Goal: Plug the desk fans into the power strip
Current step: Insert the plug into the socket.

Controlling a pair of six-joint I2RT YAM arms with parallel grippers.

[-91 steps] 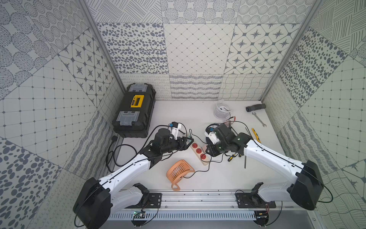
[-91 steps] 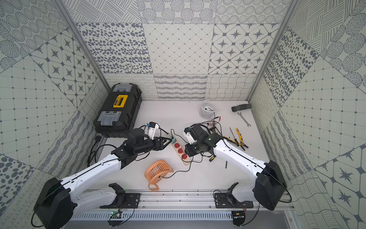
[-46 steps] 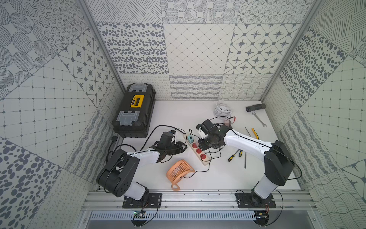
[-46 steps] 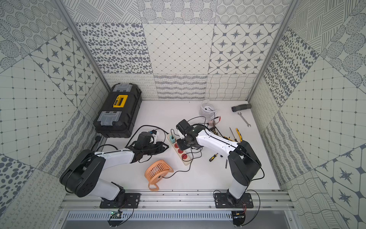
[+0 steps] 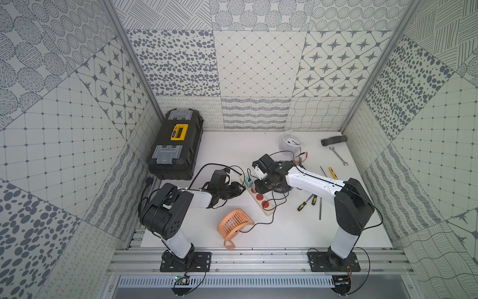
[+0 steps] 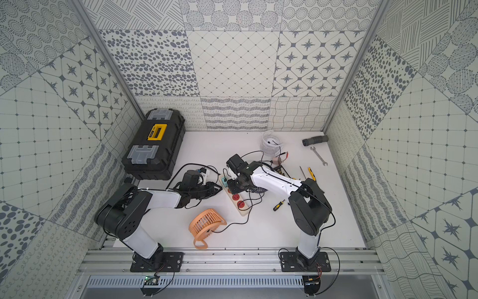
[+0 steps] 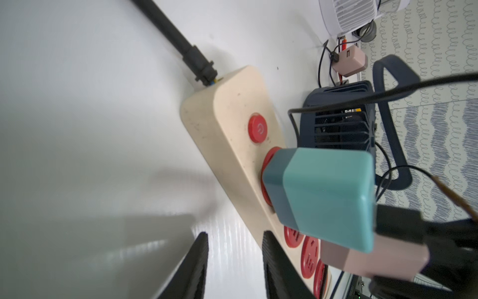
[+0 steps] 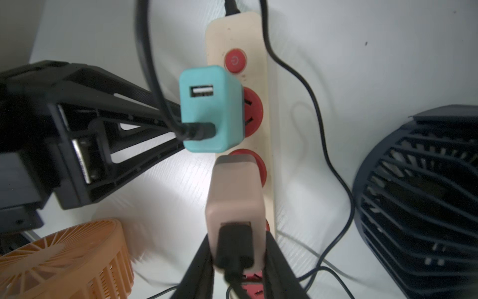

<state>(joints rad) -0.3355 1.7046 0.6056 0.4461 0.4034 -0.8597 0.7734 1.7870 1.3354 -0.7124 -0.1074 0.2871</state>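
Mid-table: strip point(image 5: 261, 201) lies angled between the arms. The teal adapter point(image 8: 209, 108) is in its first socket (the one by the switch). The right gripper point(image 8: 238, 240) is clamped on the pink adapter point(image 8: 235, 191) over the second socket; can't tell if the pins are in. The left gripper point(image 7: 235, 238) is at the strip's left edge, jaws apart with nothing between. The navy fan point(image 8: 419, 194) is just right of the strip.

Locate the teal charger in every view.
In a top view: teal charger mid-table, at the power strip's far end.
In a top view: same spot.
Left wrist: close foreground, beside the red switch.
Right wrist: between red switch and pink charger.
Shared landmark: the cream power strip.
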